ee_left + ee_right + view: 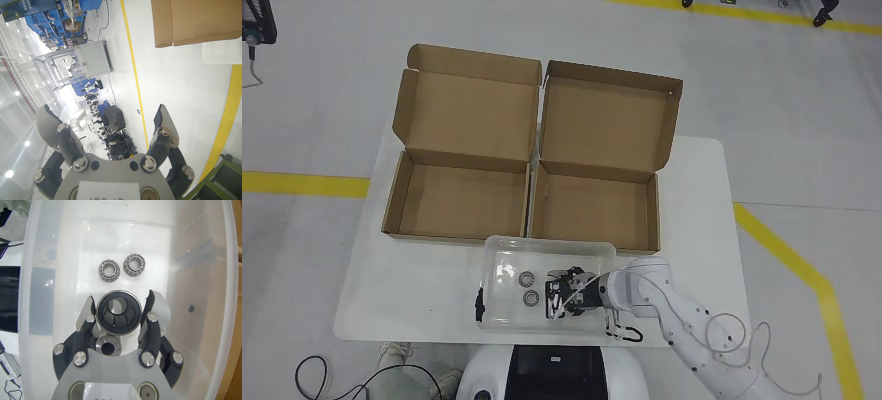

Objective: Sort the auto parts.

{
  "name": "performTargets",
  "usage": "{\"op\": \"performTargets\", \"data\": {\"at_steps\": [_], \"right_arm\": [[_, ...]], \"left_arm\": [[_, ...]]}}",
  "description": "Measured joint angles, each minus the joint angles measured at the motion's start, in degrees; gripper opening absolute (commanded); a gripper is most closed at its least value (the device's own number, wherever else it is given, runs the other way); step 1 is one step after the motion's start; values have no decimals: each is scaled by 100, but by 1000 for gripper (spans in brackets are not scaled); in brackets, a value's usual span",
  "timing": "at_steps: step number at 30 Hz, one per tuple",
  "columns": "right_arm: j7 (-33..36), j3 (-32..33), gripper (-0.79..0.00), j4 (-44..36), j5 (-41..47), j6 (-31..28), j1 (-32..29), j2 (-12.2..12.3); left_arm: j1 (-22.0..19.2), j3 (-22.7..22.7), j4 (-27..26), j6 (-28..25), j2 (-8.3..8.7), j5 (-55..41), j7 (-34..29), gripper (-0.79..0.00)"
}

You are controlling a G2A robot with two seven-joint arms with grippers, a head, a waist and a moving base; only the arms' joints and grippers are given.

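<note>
Top view: a white table is carrying two open cardboard boxes, the left box and the right box, at its far side. A clear bin is sitting at the near edge. The right tool is reaching inside it, with two small bearings lying just to its left.

Left wrist view: the left tool is hanging spread apart, gripping nothing.

Right wrist view: the right tool is closing on a large bearing between its pads. A steel sleeve is lying just behind the large bearing.
</note>
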Motion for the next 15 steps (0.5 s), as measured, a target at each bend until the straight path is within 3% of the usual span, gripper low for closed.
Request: {"op": "performTargets", "data": {"at_steps": [4, 15], "right_arm": [[75, -41, -785, 9, 41, -2, 41, 9], [-192, 25, -785, -118, 147, 195, 47, 56]], "left_arm": [[0, 0, 0, 0, 0, 0, 0, 0], [0, 0, 0, 0, 0, 0, 0, 0]]}}
